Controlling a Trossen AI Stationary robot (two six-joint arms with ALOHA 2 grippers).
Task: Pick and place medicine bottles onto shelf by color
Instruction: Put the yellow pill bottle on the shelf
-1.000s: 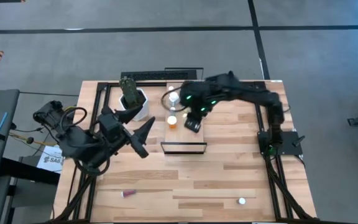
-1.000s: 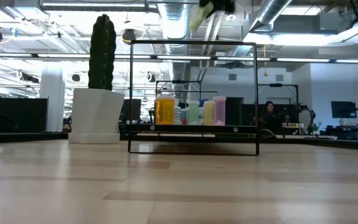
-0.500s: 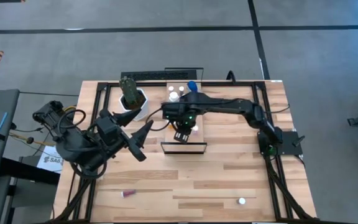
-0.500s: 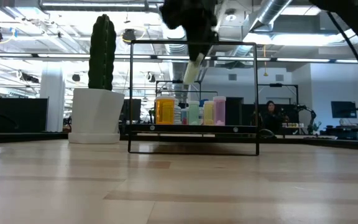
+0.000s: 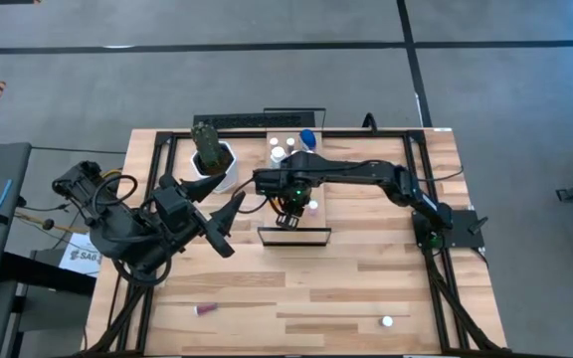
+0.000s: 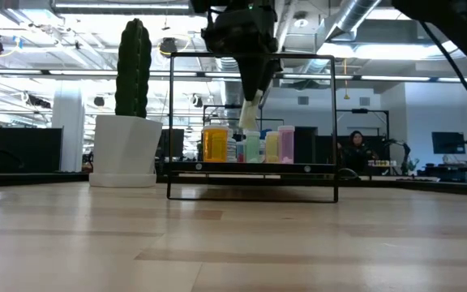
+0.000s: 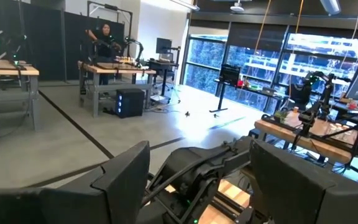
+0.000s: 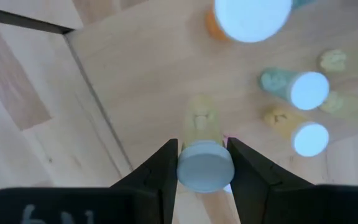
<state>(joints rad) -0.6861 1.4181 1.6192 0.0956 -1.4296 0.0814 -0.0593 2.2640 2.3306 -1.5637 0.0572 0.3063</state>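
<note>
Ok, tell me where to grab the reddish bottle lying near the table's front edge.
Grip the reddish bottle across mid-body, coming straight down from above. It lies on its side with open tabletop around it, long axis left-right in the high view, so closing across its narrow width looks best.

The right gripper (image 5: 288,216) hides part of the shelf (image 5: 311,235), seemingly.

Overhead and table-level cameras both see the shelf (image 5: 293,189).
</note>
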